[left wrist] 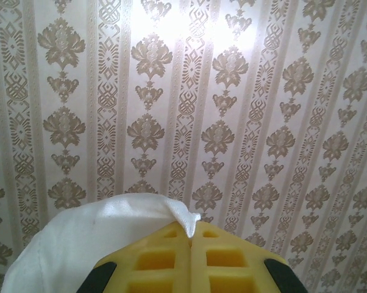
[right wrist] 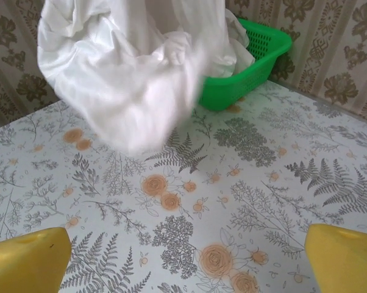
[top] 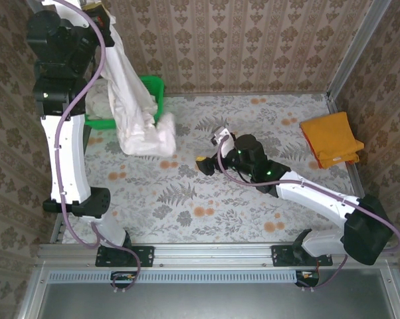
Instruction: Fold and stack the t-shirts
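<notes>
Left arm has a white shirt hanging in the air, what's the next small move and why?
Probably bring the right gripper forward to pinch the dangling lower end of the off-white t-shirt. The left gripper is shut on its top, so it hangs bunched beside the green basket, while the right fingers are open and facing it; a second grip would let the arms spread it flat.

Damask-striped beige wallpaper (left wrist: 232,91) on the walls around a table (top: 253,199) covered in fern-and-flower print.
</notes>
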